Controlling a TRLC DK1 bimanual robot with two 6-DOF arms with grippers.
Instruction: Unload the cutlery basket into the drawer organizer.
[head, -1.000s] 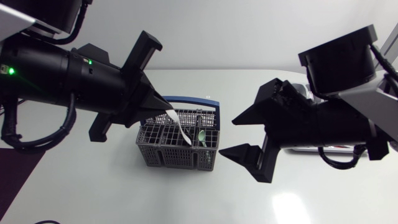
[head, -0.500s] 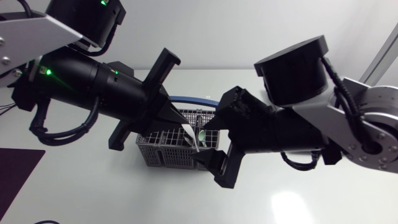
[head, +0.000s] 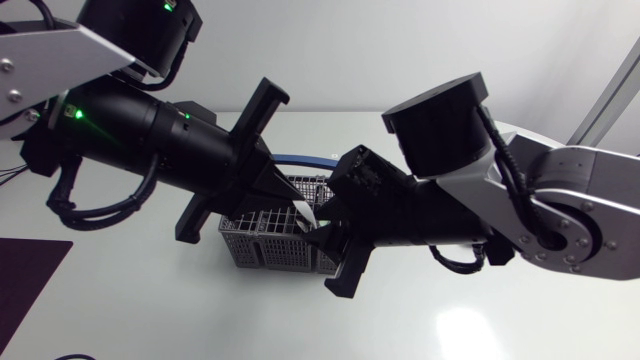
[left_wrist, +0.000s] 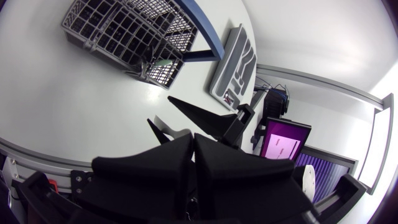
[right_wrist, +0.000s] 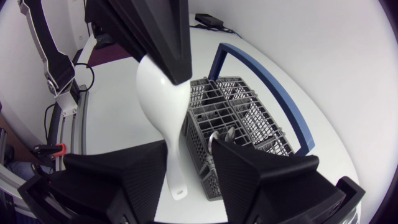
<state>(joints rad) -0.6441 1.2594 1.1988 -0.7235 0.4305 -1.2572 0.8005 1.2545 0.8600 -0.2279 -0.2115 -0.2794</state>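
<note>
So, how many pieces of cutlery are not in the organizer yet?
3. A white spoon is held by the left fingers, its handle hanging between the right fingers. A green piece and a metal piece stand in the basket. The arms may hide more.

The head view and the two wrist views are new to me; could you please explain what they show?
Two robot arms are at a white table. The head view looks down from above; each wrist view comes from a camera on one arm. On the table stand a grey basket with a blue handle and a grey organizer. The left gripper holds a white spoon by its bowl, above the basket. The right gripper is open, with the spoon's handle between its fingers.
</note>
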